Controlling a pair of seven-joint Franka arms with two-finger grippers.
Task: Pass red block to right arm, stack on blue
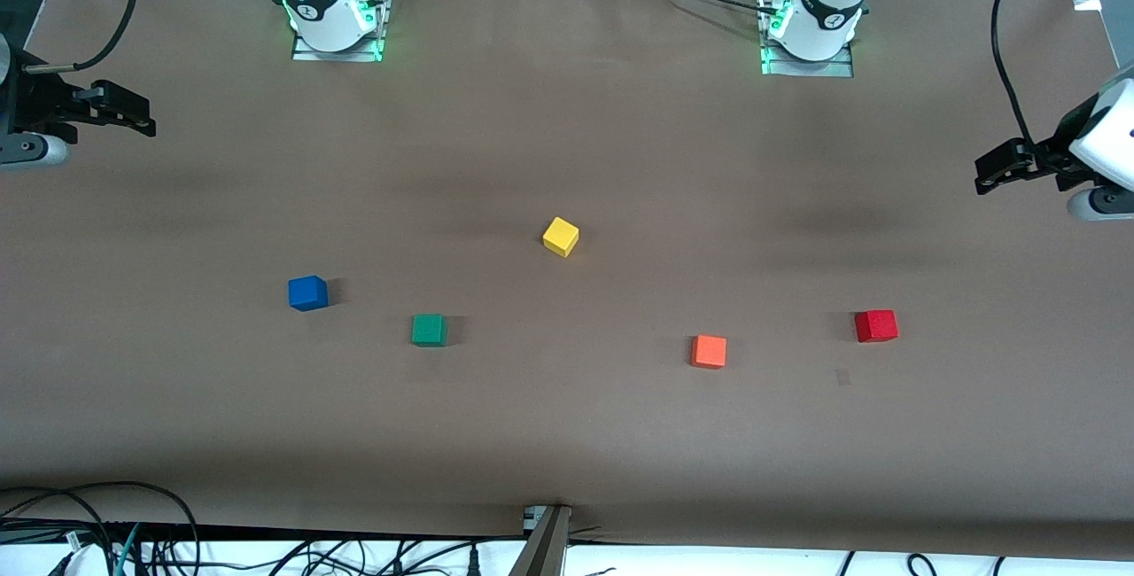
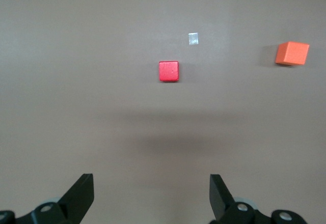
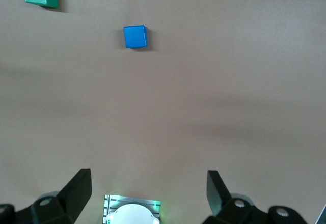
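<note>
The red block (image 1: 876, 325) – a small, plain, bright cube – sits flat on the bench toward the left arm's end, untouched. The blue block (image 1: 307, 292), the same size, rests flat toward the right arm's end – well apart from the red one, slightly farther from the front camera.

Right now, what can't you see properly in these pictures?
- Front view: both white robot arms are cut off by the edges; only the bases and the heads show.
- Left wrist view: the left tool, open, shows only its fingertips; the small pale square patch near the small bright-red cube is too small to identify.
- Right wrist view: the right tool, open, is cut off too.
</note>
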